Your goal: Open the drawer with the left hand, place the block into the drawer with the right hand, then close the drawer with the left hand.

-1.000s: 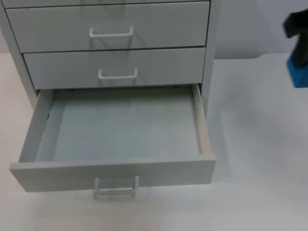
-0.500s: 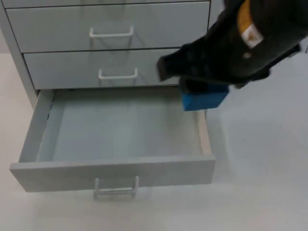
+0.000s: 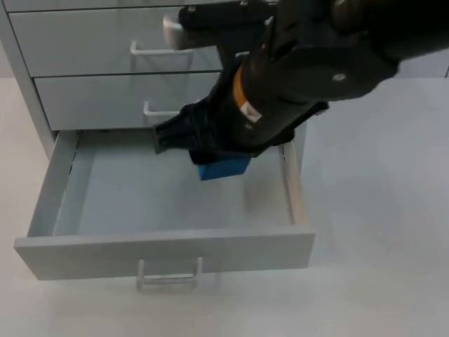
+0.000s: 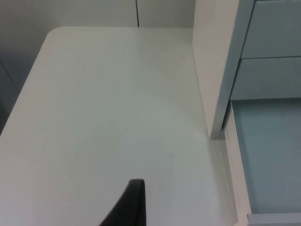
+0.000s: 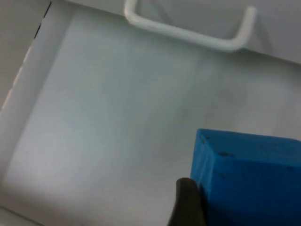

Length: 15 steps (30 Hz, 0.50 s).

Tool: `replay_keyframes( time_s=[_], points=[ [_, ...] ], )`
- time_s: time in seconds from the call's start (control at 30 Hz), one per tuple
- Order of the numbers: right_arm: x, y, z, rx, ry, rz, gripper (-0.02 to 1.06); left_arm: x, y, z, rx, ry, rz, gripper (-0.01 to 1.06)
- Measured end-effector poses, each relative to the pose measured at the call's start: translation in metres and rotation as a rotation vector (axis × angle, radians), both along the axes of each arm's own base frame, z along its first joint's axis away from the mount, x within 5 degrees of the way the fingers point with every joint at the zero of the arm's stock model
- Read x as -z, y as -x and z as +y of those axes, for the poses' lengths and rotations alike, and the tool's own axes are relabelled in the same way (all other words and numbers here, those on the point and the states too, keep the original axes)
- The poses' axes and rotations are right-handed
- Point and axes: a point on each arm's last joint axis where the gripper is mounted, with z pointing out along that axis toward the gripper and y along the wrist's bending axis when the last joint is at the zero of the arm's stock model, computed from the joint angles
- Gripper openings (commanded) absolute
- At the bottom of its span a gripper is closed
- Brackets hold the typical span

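The bottom drawer [image 3: 133, 200] of the grey cabinet stands pulled out, its floor [image 5: 113, 113] bare. My right gripper [image 3: 214, 156] reaches in over the drawer's back right part and is shut on the blue block [image 3: 224, 169]. In the right wrist view the block [image 5: 249, 179] hangs above the drawer floor, with a black fingertip [image 5: 188, 205] pressed to its side. My left gripper [image 4: 133, 206] waits over the bare table beside the cabinet's left wall [image 4: 211, 70].
Two shut drawers with white handles [image 3: 151, 109] sit above the open one, and the middle one's handle [image 5: 188, 34] is close ahead of the block. The drawer front [image 3: 165, 251] with its handle [image 3: 168, 272] juts toward the table's near edge. White table [image 3: 379, 232] lies to the right.
The right arm has swung left with the blue block, from the table right of the cabinet to over the open drawer's inside. The drawer has not moved.
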Motion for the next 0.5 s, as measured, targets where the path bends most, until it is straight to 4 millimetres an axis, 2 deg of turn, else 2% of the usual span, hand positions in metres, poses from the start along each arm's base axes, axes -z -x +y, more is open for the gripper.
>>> replay_keyframes(
  time_s=[0.2, 0.4, 0.5],
  points=[
    [0.025, -0.011, 0.010, -0.010, -0.008, 0.021, 0.00, 0.000, 0.000, 0.000, -0.001, 0.001, -0.002, 1.05],
    [0.051, -0.024, 0.005, 0.034, 0.005, 0.058, 0.00, 0.000, 0.000, 0.000, -0.001, 0.001, -0.004, 1.05],
    [0.060, -0.024, 0.005, 0.036, 0.019, 0.071, 0.01, 0.000, 0.000, 0.000, -0.001, 0.001, -0.004, 1.05]
  ],
)
